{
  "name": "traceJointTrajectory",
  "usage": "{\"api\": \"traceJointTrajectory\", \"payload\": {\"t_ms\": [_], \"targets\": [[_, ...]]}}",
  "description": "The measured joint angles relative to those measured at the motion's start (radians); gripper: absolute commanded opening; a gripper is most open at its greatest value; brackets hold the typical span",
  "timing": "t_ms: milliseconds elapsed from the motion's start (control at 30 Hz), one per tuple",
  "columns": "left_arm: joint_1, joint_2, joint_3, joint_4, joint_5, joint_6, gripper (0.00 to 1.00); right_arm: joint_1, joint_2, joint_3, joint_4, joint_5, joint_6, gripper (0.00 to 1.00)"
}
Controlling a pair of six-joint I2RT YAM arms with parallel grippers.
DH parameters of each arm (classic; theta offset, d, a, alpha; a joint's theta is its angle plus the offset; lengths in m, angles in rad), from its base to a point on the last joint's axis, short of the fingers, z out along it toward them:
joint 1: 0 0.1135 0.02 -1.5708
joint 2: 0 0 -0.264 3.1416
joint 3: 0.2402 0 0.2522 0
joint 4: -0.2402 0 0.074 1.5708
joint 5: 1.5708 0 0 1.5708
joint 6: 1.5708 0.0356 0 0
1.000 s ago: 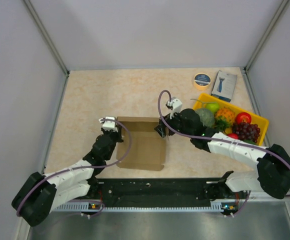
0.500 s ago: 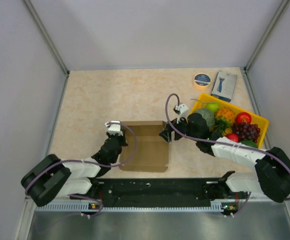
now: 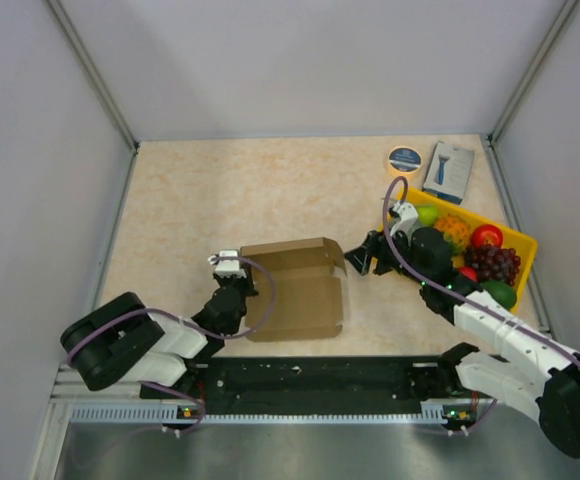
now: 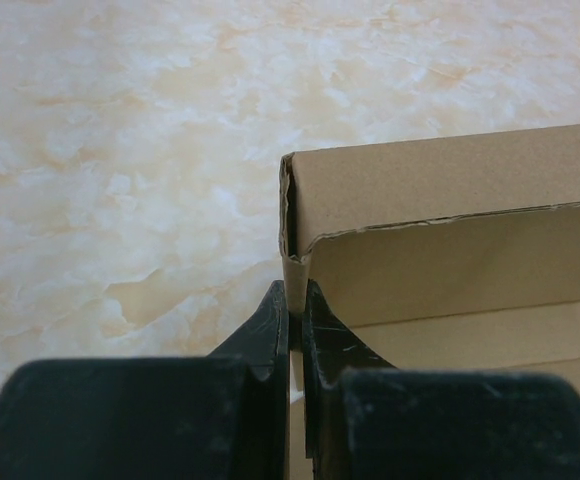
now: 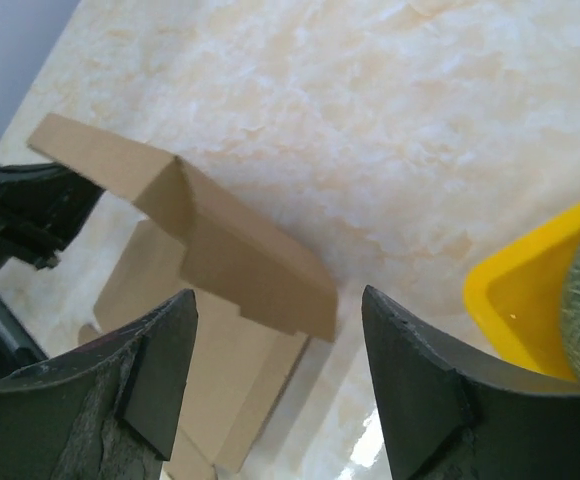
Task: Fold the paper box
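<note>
The paper box point(image 3: 300, 290) is a brown cardboard sheet lying near the table's front middle, with its far flap raised. My left gripper point(image 3: 232, 275) is shut on the box's left edge; in the left wrist view the cardboard wall point(image 4: 440, 250) stands pinched at my left gripper point(image 4: 295, 300). My right gripper point(image 3: 362, 257) is open and empty, just right of the box's raised flap and apart from it. The right wrist view shows the raised flap point(image 5: 220, 240) ahead of my right gripper point(image 5: 280, 330).
A yellow tray point(image 3: 515, 240) with toy fruit stands at the right, close behind my right arm; its corner shows in the right wrist view point(image 5: 530, 290). A tape roll point(image 3: 404, 159) and a small blue-and-white box point(image 3: 448, 171) lie at the back right.
My right gripper has let go of the box's right side and drawn back to the right. The box is still at about the same spot, its far flap tilting up. My left gripper has come down a little.
</note>
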Motion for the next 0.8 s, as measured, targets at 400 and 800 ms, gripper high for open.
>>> {"api": "traceJointTrajectory", "payload": {"t_ms": [400, 800], "targets": [[-0.021, -0.031, -0.001, -0.02, -0.031, 0.019, 0.0, -0.109, 0.278, 0.06, -0.01, 0.011, -0.029, 0.3], [-0.057, 0.008, 0.005, 0.001, -0.074, 0.057, 0.0, 0.045, 0.375, 0.138, 0.018, -0.03, -0.167, 0.33]]}}
